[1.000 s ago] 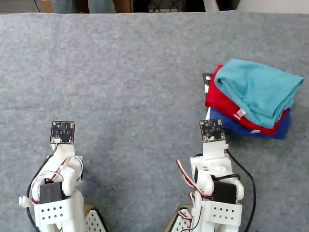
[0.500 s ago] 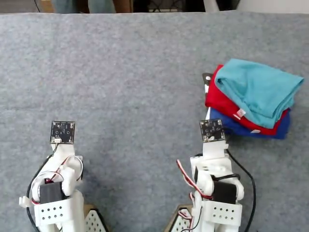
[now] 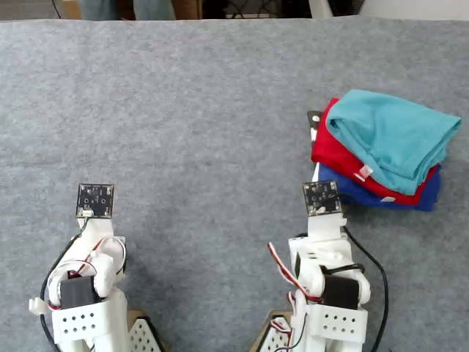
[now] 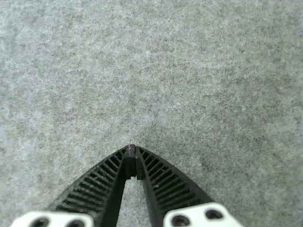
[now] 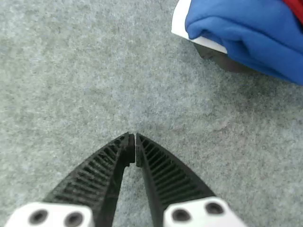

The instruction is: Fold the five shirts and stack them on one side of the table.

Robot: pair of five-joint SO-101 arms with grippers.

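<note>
High view — shirt stack [image 3: 381, 147] near right gripper [image 5: 133, 138] — tips touching

I see grey felt cover [image 3: 183, 110] spread over whole table; white sheet corner [image 5: 181, 16] lying on it, right side.

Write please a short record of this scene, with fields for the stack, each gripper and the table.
stack place: right side of the grey table
stack order: teal shirt on top, red shirt under it, blue shirt lower, white edge beneath
left gripper: shut, over the table
right gripper: shut, near the blue shirt, apart from it
</note>
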